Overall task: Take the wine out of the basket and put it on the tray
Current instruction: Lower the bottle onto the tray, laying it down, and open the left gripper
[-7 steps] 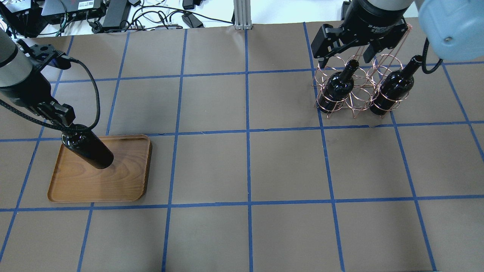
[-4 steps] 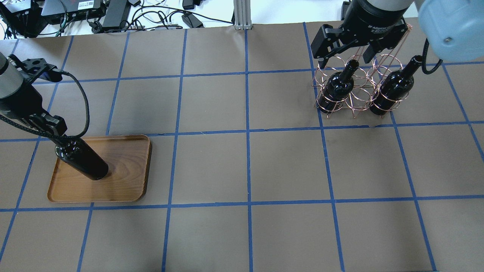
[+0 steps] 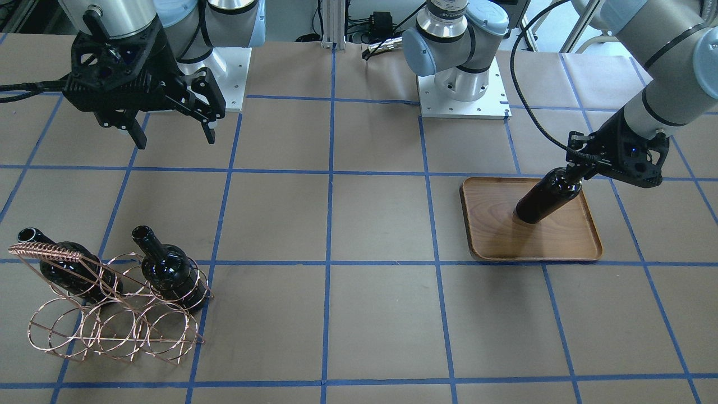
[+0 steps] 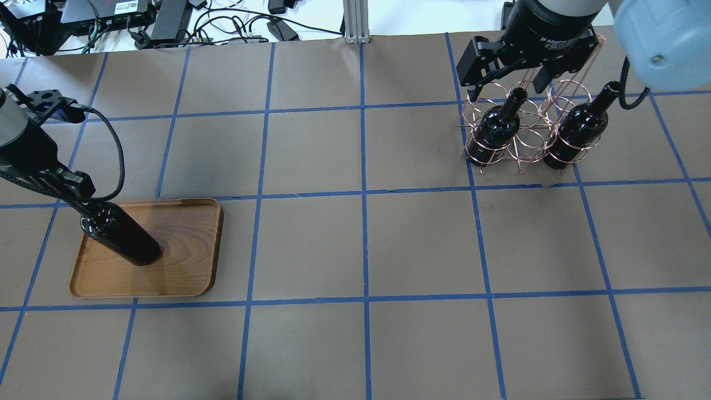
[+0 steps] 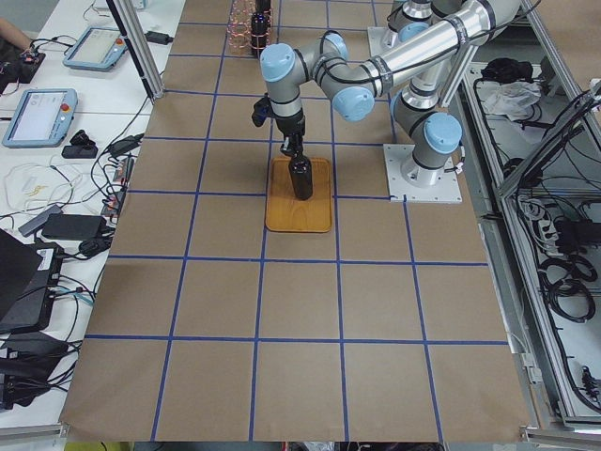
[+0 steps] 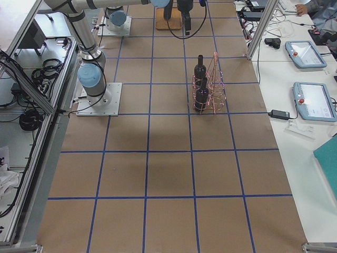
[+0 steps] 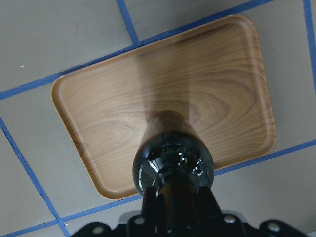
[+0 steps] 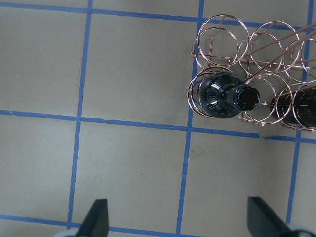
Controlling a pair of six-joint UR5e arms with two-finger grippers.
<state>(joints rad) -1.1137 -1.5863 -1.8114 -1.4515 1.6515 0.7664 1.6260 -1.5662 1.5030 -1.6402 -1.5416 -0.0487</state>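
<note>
**A:** How does the left arm stand?

**B:** It comes in from the side of the table [image 4: 361, 250]. The forearm slants downward, and the left gripper [image 4: 82, 201] points down over the tray [image 4: 183, 266].

**A:** Does it hold something?

**B:** Yes. Its fingers are closed around the neck of the wine [image 4: 125, 240]. The neck itself is hidden between them.

**A:** How does the wine look?

**B:** It is a glossy black bottle without a label. In the left wrist view its round shoulder reflects the lights. In the left side view it stands upright.

**A:** Where is it relative to the gripper?

**B:** It is directly below it, with the body going straight down from the fingers. The base seems to touch the wood near the middle of the tray, though I cannot see the contact exactly.

**A:** And the right gripper?

**B:** The right gripper [image 3: 175, 140] hangs above the table with its fingers spread wide, and it holds nothing. The basket [image 3: 112, 331] stands on the table near it, not touching it. A second bottle [image 3: 168, 272] and a third bottle [image 3: 59, 268] lean in its rings.
</note>
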